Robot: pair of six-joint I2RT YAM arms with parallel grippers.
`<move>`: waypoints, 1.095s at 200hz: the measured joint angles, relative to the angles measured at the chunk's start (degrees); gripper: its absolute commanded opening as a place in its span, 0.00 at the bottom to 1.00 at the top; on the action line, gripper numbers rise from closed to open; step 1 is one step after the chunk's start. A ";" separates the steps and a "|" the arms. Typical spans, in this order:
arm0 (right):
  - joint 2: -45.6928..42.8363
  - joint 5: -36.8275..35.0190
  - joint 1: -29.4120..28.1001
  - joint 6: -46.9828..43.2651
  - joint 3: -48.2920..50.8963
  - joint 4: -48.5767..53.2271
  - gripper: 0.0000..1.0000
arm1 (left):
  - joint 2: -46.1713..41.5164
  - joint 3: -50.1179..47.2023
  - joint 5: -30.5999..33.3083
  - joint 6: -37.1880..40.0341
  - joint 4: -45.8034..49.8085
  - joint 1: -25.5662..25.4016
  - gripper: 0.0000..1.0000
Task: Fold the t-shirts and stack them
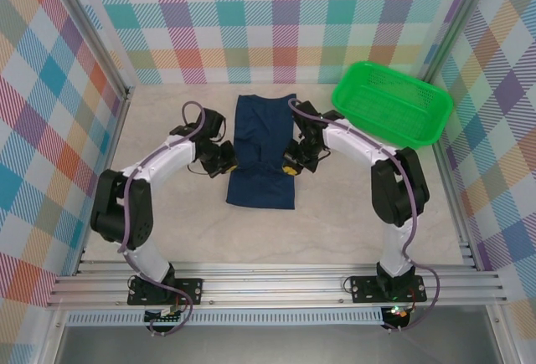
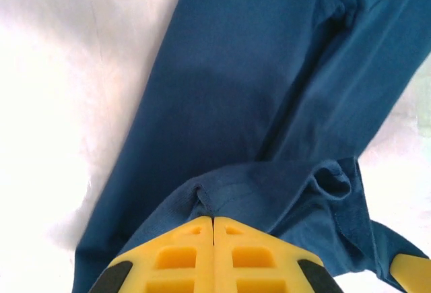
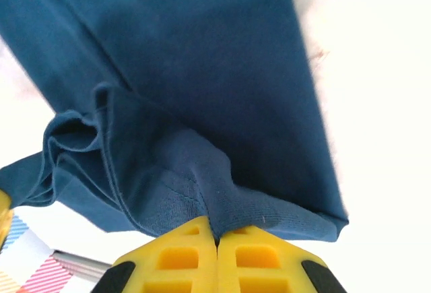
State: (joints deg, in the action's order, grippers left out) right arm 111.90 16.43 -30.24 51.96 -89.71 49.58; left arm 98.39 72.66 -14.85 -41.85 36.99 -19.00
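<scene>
The dark navy t-shirt lies as a long narrow strip down the middle of the table, plain side up. My left gripper is at its left edge, shut on a pinch of the cloth. My right gripper is at the right edge, also shut on a fold of the t-shirt. Bunched hems and a sleeve fold gather near both grippers. No white print shows.
A green plastic basket stands at the back right, close to my right arm. The beige table is bare in front of the shirt. Checked walls close in the left, back and right sides.
</scene>
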 measured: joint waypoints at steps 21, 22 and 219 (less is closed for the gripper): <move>2.78 -0.70 0.87 -0.22 -1.77 0.79 0.00 | 3.82 3.21 0.02 1.27 -0.09 0.94 0.00; 2.86 -0.72 0.92 -0.24 -1.86 0.81 0.00 | 3.96 3.30 0.02 1.29 -0.09 0.96 0.00; 11.67 -1.44 4.22 -2.01 -14.93 2.47 0.34 | 13.40 14.27 2.60 3.87 0.74 3.37 0.30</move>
State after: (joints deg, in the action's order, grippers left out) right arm 123.57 14.98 -26.02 49.95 -104.64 52.05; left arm 111.79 86.94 -12.25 -37.98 37.74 -15.64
